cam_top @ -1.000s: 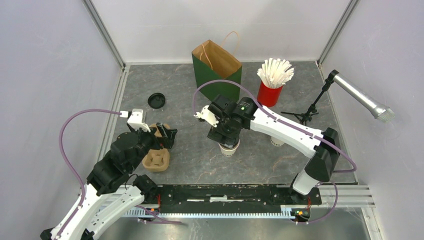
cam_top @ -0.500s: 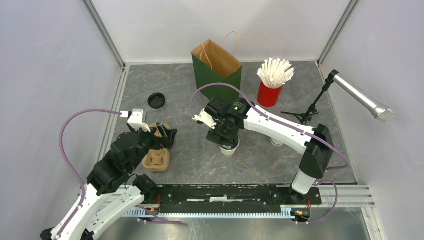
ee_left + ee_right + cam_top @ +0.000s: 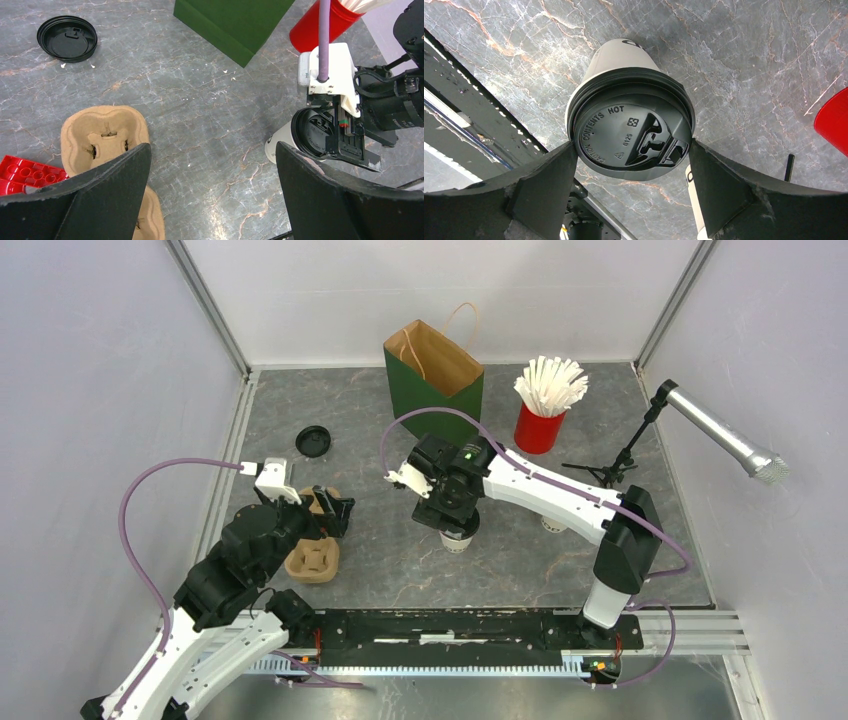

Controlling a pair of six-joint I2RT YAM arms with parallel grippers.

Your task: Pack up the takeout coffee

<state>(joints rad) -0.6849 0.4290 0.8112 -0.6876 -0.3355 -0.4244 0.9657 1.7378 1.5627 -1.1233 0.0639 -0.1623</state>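
Grey marbled tabletop (image 3: 400,570), white walls (image 3: 90,370)

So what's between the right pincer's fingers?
The lidded coffee cup, its black lid spanning the gap between both fingers, per the right wrist view.

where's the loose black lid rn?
Top view: the loose lid lies far-left on the table, left of the green bag, beyond the pulp carrier.

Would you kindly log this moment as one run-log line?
right gripper: open, straddling lidded cup | left gripper: open, over carrier | loose lid: on table
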